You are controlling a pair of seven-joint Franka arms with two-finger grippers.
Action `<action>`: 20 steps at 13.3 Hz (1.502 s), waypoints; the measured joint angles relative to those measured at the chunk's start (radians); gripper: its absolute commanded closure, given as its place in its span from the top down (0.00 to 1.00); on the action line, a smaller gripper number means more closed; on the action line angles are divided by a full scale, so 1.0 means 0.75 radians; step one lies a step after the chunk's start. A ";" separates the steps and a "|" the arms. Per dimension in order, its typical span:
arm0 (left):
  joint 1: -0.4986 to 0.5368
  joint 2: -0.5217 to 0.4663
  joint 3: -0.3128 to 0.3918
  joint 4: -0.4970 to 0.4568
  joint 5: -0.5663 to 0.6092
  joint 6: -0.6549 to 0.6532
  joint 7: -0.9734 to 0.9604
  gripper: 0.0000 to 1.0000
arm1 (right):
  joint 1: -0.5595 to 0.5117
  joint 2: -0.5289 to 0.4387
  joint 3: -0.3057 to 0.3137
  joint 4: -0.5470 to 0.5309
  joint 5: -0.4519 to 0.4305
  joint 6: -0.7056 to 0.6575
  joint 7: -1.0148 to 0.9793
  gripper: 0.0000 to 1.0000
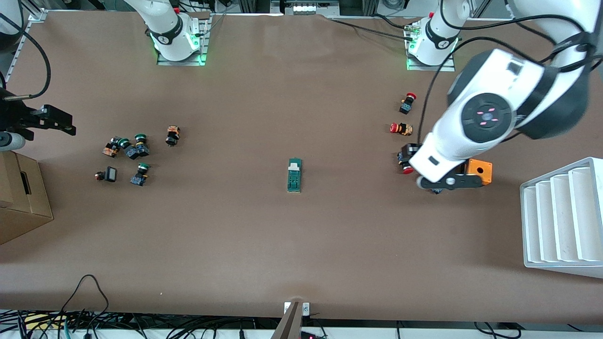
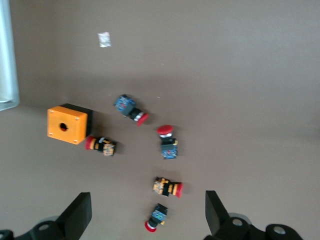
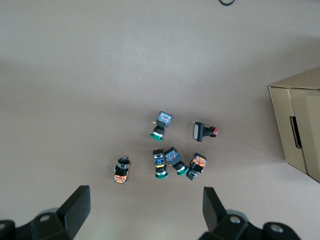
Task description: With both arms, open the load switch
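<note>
**A:** Midway along the brown table (image 1: 264, 235), well apart from everything else, lies the load switch (image 1: 294, 175): a small, narrow, dark-green rectangular block with a white tab piece at the end farther from the front camera. Nothing touches it.

**B:** And the arms?

**A:** Neither is near it. The left gripper (image 2: 147, 220) hangs with its black fingers spread wide over the red-capped push buttons (image 2: 169, 142) and the orange plastic cube with a hole (image 2: 67, 125), toward the left arm's end of the table. The right gripper (image 3: 145, 217) hangs equally wide and empty over the cluster of green-capped push buttons (image 3: 167, 160) beside the brown cardboard box (image 3: 297, 125), toward the right arm's end.

**B:** How would you expect the switch to handle?

**A:** Light and rigid, I'd judge, hard plastic with smooth flanks, so it will likely skid on the table if pushed from one side. One gripper should pinch the green body across its narrow width to pin it. The other should take the white tab, which looks the more delicate part, so gentle force there.

**B:** Risk?

**A:** Probably twisting the block rather than opening it.
</note>
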 measured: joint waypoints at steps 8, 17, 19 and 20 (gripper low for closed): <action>0.032 -0.215 0.501 0.047 -0.361 -0.026 0.635 1.00 | -0.007 0.012 -0.009 0.032 0.000 0.006 -0.004 0.99; -0.282 -0.534 1.019 -0.194 -0.460 0.176 0.930 1.00 | -0.005 0.022 -0.006 0.056 0.000 0.006 -0.006 0.99; -0.315 -0.594 1.054 -0.334 -0.460 0.273 0.929 1.00 | -0.005 0.026 -0.006 0.058 0.000 0.006 -0.006 0.99; -0.328 -0.602 1.078 -0.370 -0.464 0.303 0.929 1.00 | -0.005 0.027 -0.006 0.059 0.000 0.006 -0.006 0.99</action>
